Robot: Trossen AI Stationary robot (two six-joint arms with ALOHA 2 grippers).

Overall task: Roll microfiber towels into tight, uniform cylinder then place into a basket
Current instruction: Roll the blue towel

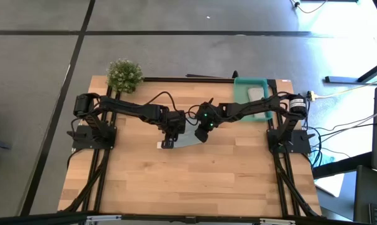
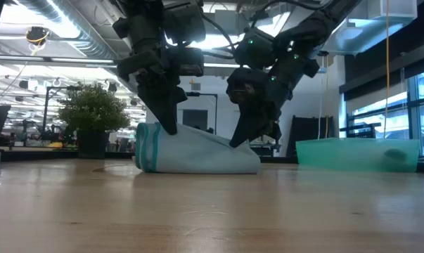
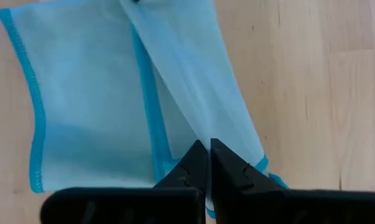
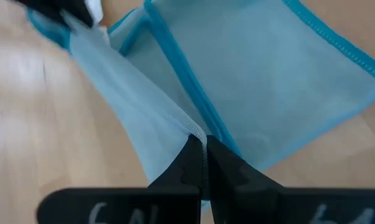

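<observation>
Dark fingers of the left end effector (image 3: 207, 163) sit closest in the left wrist view, pinched together on a fold of the light blue towel (image 3: 106, 106). Right end effector (image 4: 204, 155) likewise clenched on a ridge of the same towel at its other end, fingers nearly touching with cloth between. In the low view both come down from above onto the towel, left one at the bunched end with the teal hem, right one toward the basket side.

Towel lies mid-tabletop (image 1: 175, 181), partly folded over on itself, one layer lifted into a ridge between the two grasps; loose, not a cylinder yet. A small white tag shows at its edge by the left end effector.

Basket (image 1: 241, 94) stands at the far right corner of the tabletop, well apart from the blue towel, with the pale towel (image 1: 257, 94) lying in it; can't tell if it is rolled. Plant (image 1: 124, 74) at far left corner, untouched.

Progress, my read: roughly halfway — one towel binned, blue one at early rolling stage; left: finish roll, tighten, carry to basket.
</observation>
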